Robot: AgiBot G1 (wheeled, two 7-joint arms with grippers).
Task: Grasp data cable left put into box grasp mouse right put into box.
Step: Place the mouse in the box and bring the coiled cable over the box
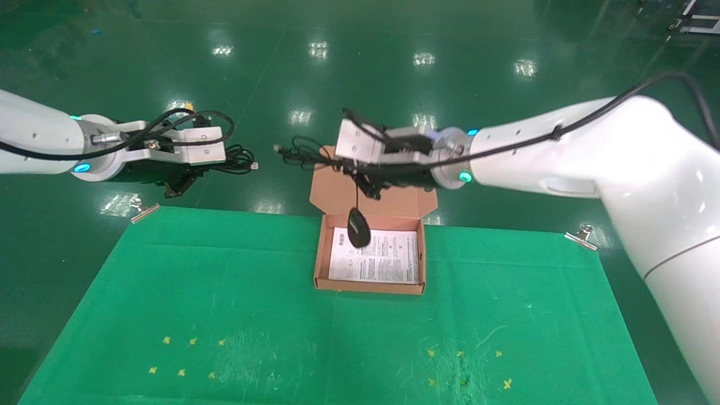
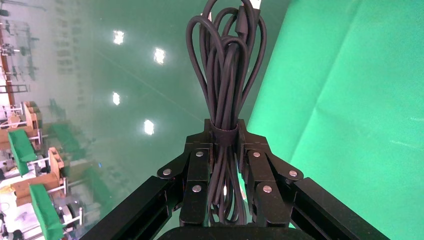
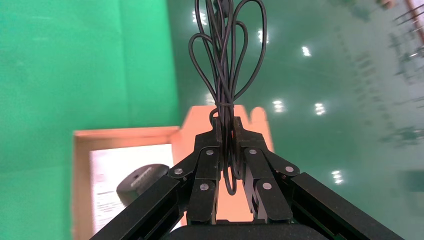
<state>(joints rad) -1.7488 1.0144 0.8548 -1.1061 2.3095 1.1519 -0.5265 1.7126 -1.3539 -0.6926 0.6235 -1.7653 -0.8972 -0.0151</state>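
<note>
My left gripper (image 1: pixel 223 162) (image 2: pixel 224 131) is held beyond the table's far left edge, shut on the strapped middle of the data cable (image 1: pixel 239 158) (image 2: pixel 225 60), a black bundled coil. My right gripper (image 1: pixel 339 163) (image 3: pixel 227 125) hovers over the raised lid of the box (image 1: pixel 319 256) (image 3: pixel 79 170), shut on the mouse's bundled cord (image 1: pixel 298 152) (image 3: pixel 227 60). The black mouse (image 1: pixel 359 228) (image 3: pixel 142 180) dangles by its cord over the white printed sheet (image 1: pixel 394 259) inside the open box. I cannot tell whether it touches the sheet.
The box stands at the far middle of the green cloth (image 1: pixel 225 292). Metal clips (image 1: pixel 145 211) (image 1: pixel 582 236) hold the cloth's far corners. Yellow cross marks (image 1: pixel 185 354) (image 1: pixel 461 365) lie near the front. Shiny green floor lies past the far edge.
</note>
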